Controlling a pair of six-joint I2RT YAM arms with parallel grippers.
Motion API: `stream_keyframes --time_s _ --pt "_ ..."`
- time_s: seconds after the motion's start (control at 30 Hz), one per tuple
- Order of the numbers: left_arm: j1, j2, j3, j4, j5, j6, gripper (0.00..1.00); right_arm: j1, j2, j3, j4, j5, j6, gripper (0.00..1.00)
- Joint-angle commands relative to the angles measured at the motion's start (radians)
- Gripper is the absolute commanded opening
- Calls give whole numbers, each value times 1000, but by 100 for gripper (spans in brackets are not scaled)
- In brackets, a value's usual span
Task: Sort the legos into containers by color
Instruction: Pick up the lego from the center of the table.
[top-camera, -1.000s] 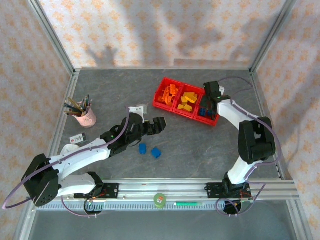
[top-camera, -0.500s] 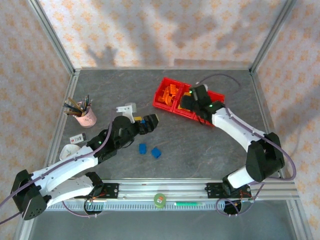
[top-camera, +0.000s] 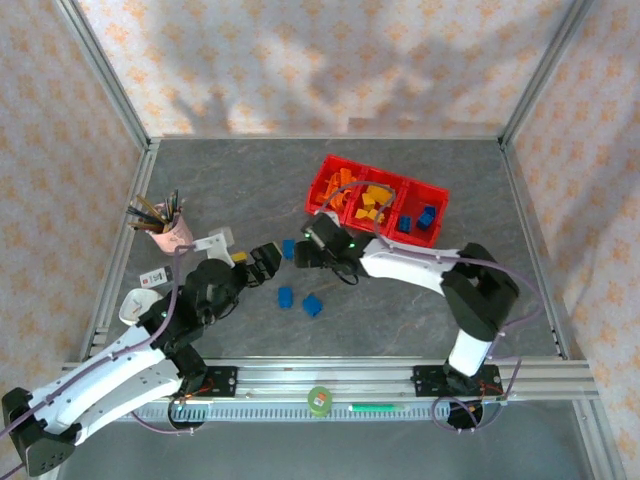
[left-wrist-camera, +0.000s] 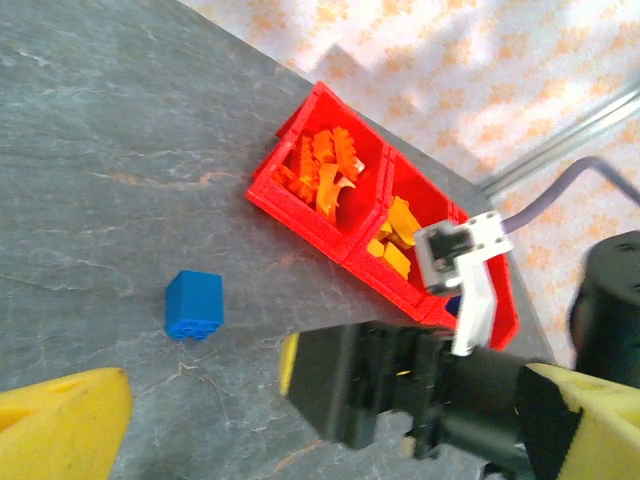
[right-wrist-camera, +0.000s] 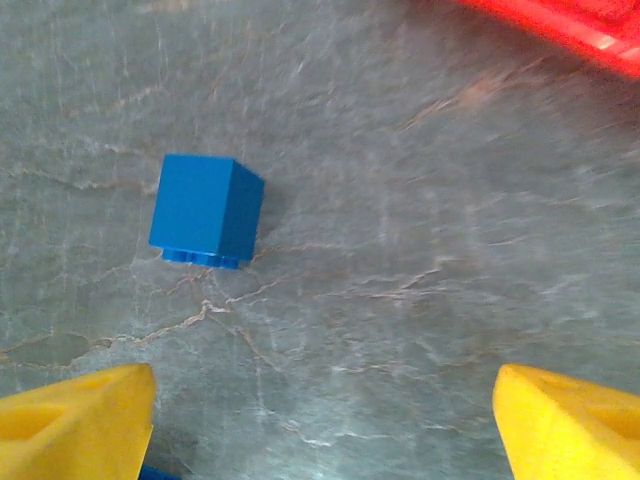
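Now our right gripper (right-wrist-camera: 320, 432) hangs low over the grey table (top-camera: 420, 300), its yellow fingertips (right-wrist-camera: 72, 420) spread wide with nothing between them. Just ahead of the tips, closer to the left one and clear of both, a single blue brick (right-wrist-camera: 207, 212) sits on the table. Our left gripper (top-camera: 258, 262) faces it from the left, jaws likewise apart and empty. Nearer to us lie a second blue brick (top-camera: 285, 296) and, just right of it, a third blue brick (top-camera: 313, 305). Farther off to the right stand the three joined red bins (left-wrist-camera: 300, 225): orange pieces (top-camera: 340, 190) in the left one, yellow pieces (top-camera: 372, 203) in the middle, blue pieces (top-camera: 420, 218) in the right. A pink pencil cup (top-camera: 175, 235) stands at the left.
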Motion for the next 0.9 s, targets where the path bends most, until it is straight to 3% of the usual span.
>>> stream_keyframes --time_s 0.0,0.23,0.37,0.87 --pt "10 -58 -32 -65 -71 -36 99 24 70 84 34 12 21 89" --pt "12 -115 -34 -125 -110 -55 99 43 249 259 -26 45 4 89" --pt "14 -122 -39 -132 -114 -62 99 42 325 341 -59 94 -3 84" --pt "17 -109 -42 -126 -101 -55 99 42 482 505 -122 138 -55 47"
